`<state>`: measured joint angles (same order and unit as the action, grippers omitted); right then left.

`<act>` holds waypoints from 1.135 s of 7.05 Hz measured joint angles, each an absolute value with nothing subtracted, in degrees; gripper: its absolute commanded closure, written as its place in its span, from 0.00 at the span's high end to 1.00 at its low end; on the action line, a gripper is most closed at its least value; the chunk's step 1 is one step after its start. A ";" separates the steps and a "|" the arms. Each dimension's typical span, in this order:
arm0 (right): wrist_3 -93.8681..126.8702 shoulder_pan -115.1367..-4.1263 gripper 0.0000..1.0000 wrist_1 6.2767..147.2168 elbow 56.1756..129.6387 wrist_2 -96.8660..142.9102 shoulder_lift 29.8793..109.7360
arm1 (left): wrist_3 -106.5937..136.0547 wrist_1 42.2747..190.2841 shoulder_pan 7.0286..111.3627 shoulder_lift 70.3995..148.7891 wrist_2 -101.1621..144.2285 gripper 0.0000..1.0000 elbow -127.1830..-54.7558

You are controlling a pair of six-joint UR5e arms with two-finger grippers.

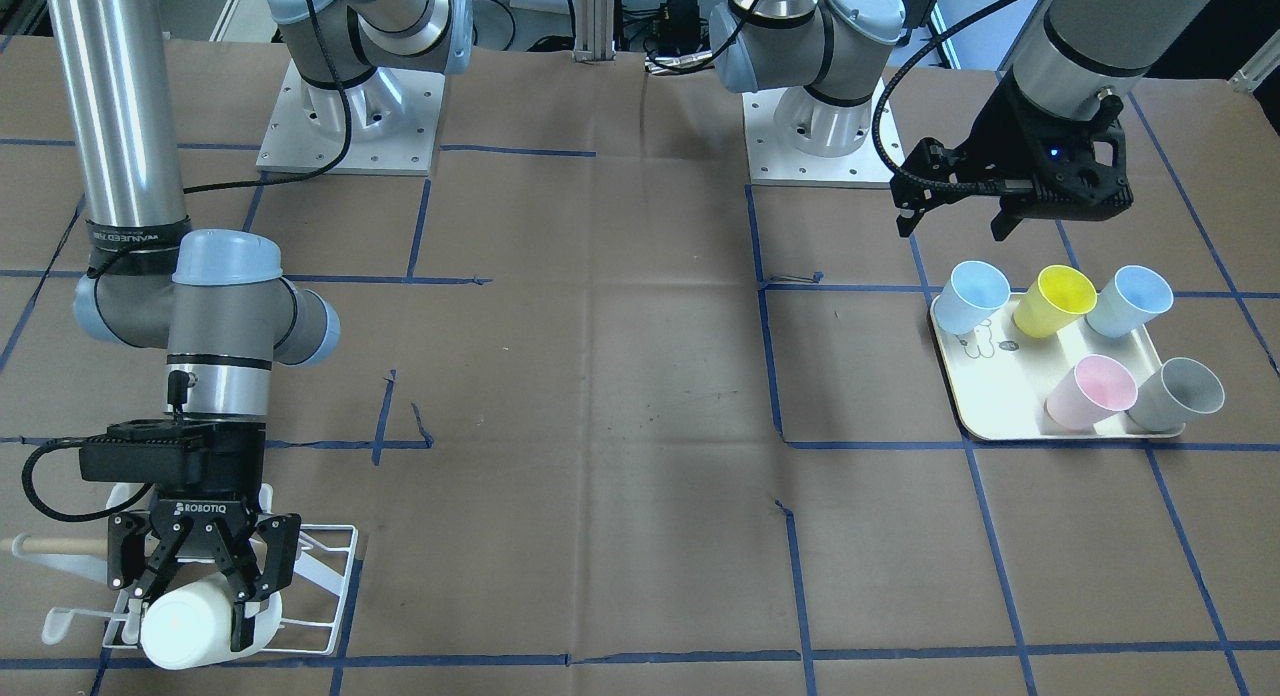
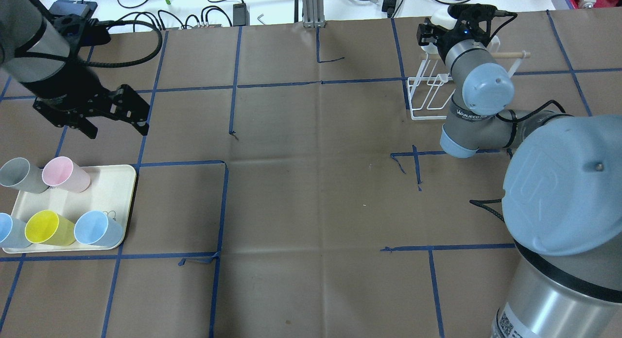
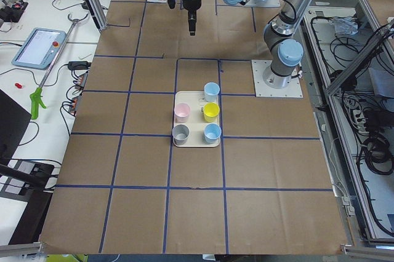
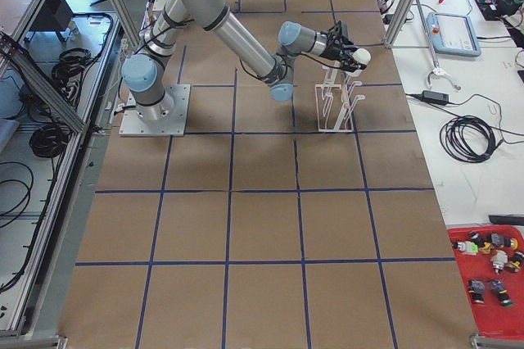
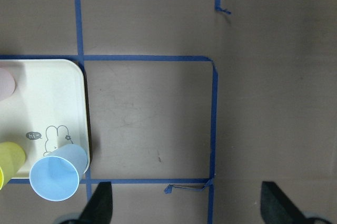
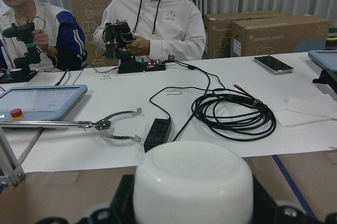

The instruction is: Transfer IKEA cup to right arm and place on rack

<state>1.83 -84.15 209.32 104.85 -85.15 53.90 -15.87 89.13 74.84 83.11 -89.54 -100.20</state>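
White plastic cup [image 1: 200,616] is pinched by right claw [image 1: 183,631] over white wire rack [image 1: 330,576], presumably for hanging there; left claw [image 1: 955,226] is spread.

The table [image 2: 311,182] is covered in brown paper [image 2: 301,289] marked into squares by blue tape lines [image 2: 234,61]. A cream tray [image 2: 109,192] lies flat on it. Well apart from the tray, at the opposite end, stands the white wire rack [image 2: 427,117], and two grey base plates [image 1: 780,171] [image 1: 400,146] sit along the edge beyond the tray.
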 measured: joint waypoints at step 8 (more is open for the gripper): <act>2.54 -84.79 1.00 200.49 105.09 -84.91 65.45 | -37.28 81.22 56.31 75.56 -91.45 0.98 -116.72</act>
